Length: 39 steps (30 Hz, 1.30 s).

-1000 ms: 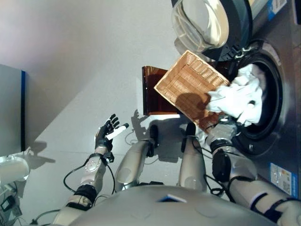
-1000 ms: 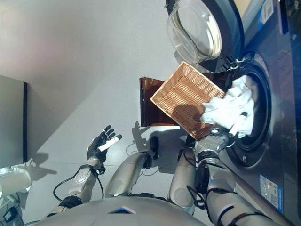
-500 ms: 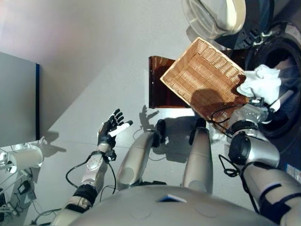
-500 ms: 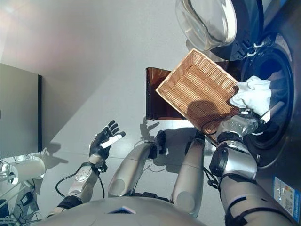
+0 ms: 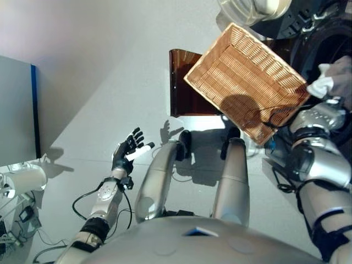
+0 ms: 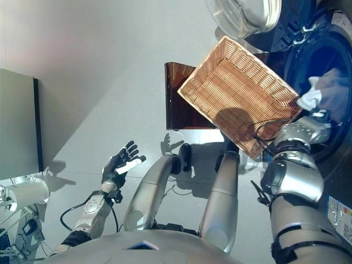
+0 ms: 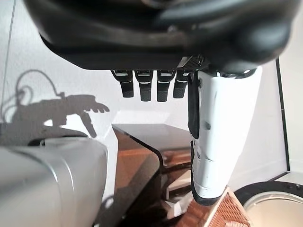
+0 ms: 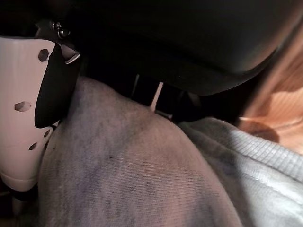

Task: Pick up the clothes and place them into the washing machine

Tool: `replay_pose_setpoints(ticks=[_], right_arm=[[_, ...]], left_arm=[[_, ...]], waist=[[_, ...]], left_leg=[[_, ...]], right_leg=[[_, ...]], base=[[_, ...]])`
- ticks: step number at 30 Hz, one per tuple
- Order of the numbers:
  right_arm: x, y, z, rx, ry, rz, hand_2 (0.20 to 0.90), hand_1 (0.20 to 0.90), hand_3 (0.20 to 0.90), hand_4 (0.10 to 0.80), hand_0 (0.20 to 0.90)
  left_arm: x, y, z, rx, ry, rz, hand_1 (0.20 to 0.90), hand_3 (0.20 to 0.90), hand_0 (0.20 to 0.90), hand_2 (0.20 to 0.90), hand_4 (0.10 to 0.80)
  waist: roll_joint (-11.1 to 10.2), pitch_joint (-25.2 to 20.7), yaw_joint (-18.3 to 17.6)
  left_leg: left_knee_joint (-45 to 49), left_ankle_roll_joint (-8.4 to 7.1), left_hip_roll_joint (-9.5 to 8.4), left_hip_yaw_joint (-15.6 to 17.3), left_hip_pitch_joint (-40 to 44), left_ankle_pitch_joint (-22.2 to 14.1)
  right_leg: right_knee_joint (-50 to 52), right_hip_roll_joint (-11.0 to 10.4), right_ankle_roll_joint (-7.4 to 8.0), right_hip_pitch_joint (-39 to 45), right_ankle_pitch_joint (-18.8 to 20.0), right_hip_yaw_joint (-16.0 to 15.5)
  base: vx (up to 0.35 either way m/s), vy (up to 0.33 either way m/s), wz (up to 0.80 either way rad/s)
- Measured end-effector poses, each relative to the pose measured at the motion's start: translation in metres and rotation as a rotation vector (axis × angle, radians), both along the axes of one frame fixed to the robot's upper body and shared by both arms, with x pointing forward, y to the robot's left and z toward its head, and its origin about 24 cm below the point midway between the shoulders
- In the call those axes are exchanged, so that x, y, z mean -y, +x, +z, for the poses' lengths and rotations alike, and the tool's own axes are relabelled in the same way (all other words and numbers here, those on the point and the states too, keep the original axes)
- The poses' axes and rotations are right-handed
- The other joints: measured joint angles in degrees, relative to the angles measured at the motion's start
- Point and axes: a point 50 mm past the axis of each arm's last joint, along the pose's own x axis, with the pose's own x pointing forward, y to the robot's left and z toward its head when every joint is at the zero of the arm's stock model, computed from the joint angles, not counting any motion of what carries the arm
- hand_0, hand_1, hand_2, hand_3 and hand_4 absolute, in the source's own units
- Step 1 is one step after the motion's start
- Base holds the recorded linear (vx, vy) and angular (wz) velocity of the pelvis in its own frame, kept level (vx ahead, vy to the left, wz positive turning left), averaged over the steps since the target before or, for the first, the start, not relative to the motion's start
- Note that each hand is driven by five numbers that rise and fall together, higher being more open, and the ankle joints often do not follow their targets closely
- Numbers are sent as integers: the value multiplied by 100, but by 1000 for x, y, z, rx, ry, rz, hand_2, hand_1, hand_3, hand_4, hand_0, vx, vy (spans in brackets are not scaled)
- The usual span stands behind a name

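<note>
Pinching the white cloth (image 6: 309, 99) at the washer drum (image 6: 308, 60), my right hand (image 8: 28, 118) bunches soft, light fabric; left hand (image 5: 127, 152) spread, idle.

pale grey smooth floor (image 5: 110, 82) carries everything; dark brown translucent plastic stand (image 5: 184, 82) sits on it, beside front-loading washing machine with dark round opening (image 6: 316, 60); washing machine also stands on floor, its round glass door (image 6: 242, 14) swung open above stand; rectangular woven wicker basket (image 5: 247, 77) overlaps stand, tilted, whether resting on it cannot tell; grey cabinet with blue edge (image 5: 16, 110) stands on floor well apart, at far left
</note>
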Motion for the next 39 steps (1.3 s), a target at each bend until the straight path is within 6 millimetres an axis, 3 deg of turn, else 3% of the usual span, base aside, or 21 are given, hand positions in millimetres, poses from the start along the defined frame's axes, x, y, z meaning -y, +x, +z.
replay_pose_setpoints(ticks=[13, 14, 15, 39], right_arm=[[2, -1, 10, -7, 39, -57, 200, 200, 200, 300, 200], [2, 0, 10, -6, 41, -56, 502, 502, 502, 516, 502], [2, 0, 10, -7, 44, -57, 900, 900, 900, 800, 900], [-3, 3, 12, 2, 54, -64, 900, 900, 900, 800, 900]], left_arm=[[1, 3, 5, 25, -4, -3, 900, 900, 900, 900, 800], [1, 3, 5, 25, -4, -2, 900, 900, 900, 900, 800], [1, 3, 5, 25, -4, -2, 900, 900, 900, 900, 800], [1, 2, 4, 21, -1, 6, 900, 900, 900, 900, 800]], waist=[[4, -3, -79], [6, -4, -73], [8, -5, -64], [25, -40, -12]], left_leg=[[-31, 103, -72, 125, -3, -51], [-23, 103, -74, 127, -3, -51], [-11, 103, -72, 127, -3, -52], [136, 110, -33, 182, -2, -132]], right_leg=[[-21, -13, 45, -69, 44, 123], [-18, -11, 42, -69, 42, 128], [-12, -10, 36, -69, 38, 129], [28, 18, 66, -45, 43, 181]], base=[[5, 6, -1], [0, 0, 0], [0, 0, 0], [1, 1, 0]])
